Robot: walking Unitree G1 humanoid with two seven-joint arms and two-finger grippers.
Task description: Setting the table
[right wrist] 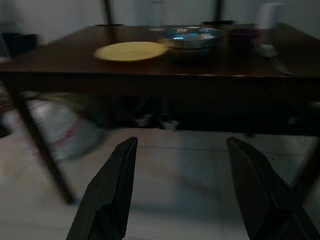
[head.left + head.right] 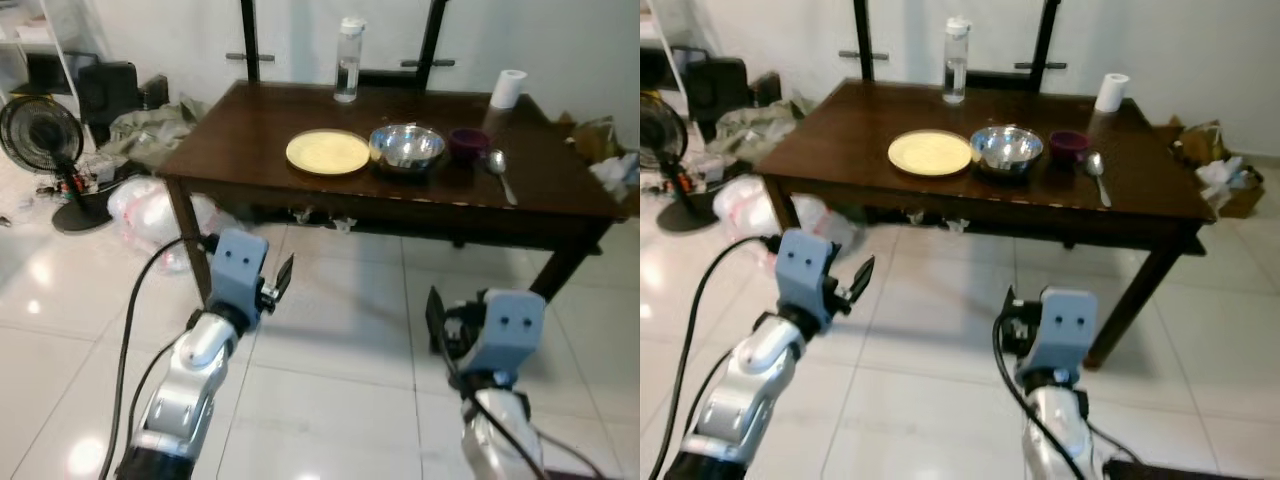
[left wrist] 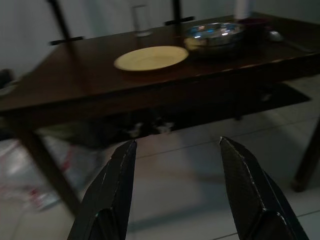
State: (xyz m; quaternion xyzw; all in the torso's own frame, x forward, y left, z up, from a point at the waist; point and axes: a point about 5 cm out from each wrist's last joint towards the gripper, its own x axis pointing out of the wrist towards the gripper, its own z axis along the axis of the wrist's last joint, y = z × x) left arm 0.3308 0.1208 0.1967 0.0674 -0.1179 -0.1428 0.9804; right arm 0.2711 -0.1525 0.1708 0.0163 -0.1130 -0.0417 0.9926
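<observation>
A dark wooden table carries one yellow plate, one steel bowl, one dark purple cup and one spoon in a row, a clear bottle and paper roll at the far edge. The cup's contents cannot be made out. Left gripper and right gripper hang over the tiles near the table, fingers spread, holding nothing.

The dark wooden table had a smooth, faintly glossy top. On it, the steel bowl shone mirror-bright beside a matt yellow plate; a polished metal spoon, a clear plastic bottle and a paper roll stood nearby. Below the table, the floor tiles looked glossy.
</observation>
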